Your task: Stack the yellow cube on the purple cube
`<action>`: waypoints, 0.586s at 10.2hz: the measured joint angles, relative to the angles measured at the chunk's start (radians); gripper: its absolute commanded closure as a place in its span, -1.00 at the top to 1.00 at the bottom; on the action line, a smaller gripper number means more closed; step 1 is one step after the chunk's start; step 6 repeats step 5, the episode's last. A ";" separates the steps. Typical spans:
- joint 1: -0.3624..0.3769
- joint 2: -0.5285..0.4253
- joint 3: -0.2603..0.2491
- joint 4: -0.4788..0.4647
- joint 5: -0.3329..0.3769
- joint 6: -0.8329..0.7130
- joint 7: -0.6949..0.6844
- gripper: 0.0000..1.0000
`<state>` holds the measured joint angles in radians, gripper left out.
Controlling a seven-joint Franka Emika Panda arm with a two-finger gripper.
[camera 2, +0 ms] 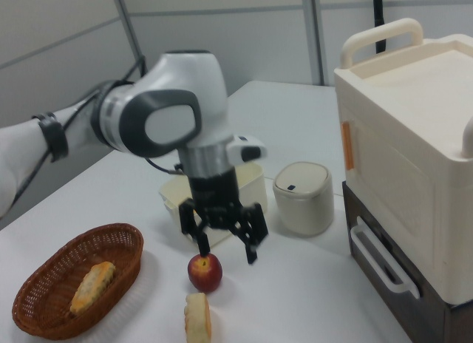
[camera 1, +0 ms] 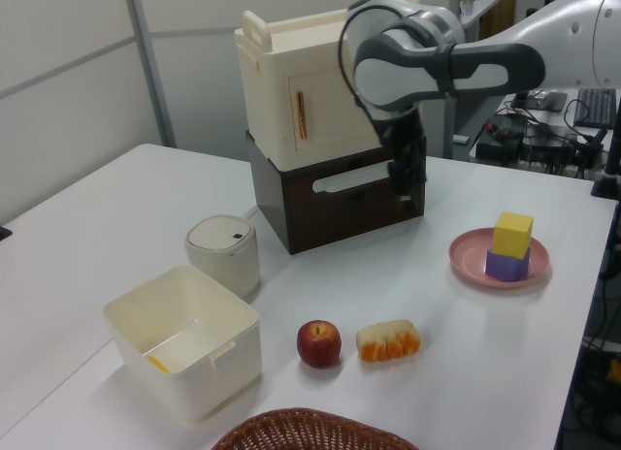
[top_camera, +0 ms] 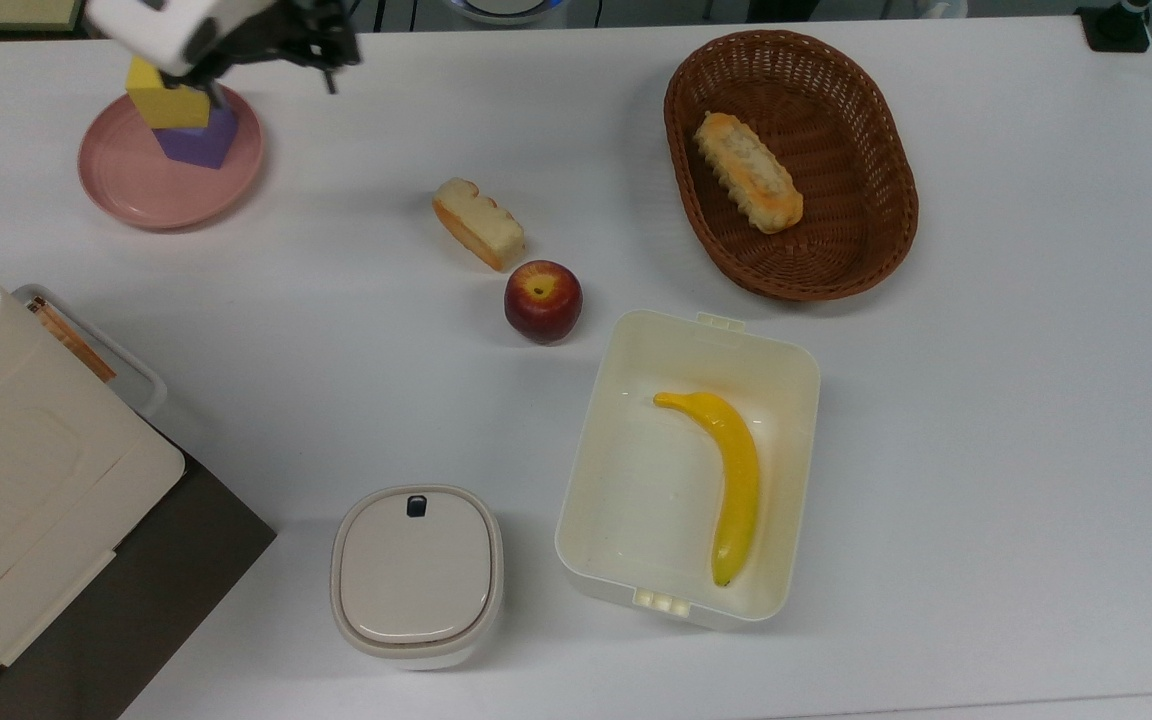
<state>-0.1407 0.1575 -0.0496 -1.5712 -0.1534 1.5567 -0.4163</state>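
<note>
Because the job is to stack one block on the other, the layout at the 10 o'clock corner of the top view makes sense: the white surface carries a pink plate, and on that plate the purple cube sits flat with the yellow cube resting squarely on top of it, touching nothing else. From where I stand the pile looks done and stable, the upper block turned only slightly off the lower one's edges.

The arm reaches in from the left view's 2 o'clock side, its elbow bulk high over the brown and cream cabinet, the wrist pointing straight down. It hangs well apart from the plate, towards the middle of the surface, which I read as a retreat posture and not an approach.

The tool hangs above the surface with its two dark fingers spread wide and nothing between them; in the right view it sits just above the red apple without touching it.

Smaller things lie off to the side: the wicker basket with its bread at 1 o'clock in the top view, the cream tub holding a banana at 5 o'clock, the lidded canister at 7 o'clock, and a bread slice near the centre beside the apple.
</note>
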 measured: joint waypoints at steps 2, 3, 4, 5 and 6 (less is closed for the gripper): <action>0.068 -0.002 0.000 0.044 0.020 0.000 0.019 1.00; 0.082 -0.002 0.000 0.054 0.024 0.000 0.040 1.00; 0.093 -0.002 -0.001 0.060 0.027 0.000 0.075 1.00; 0.094 -0.002 -0.003 0.064 0.040 0.015 0.091 1.00; 0.094 -0.002 -0.003 0.064 0.040 0.015 0.091 1.00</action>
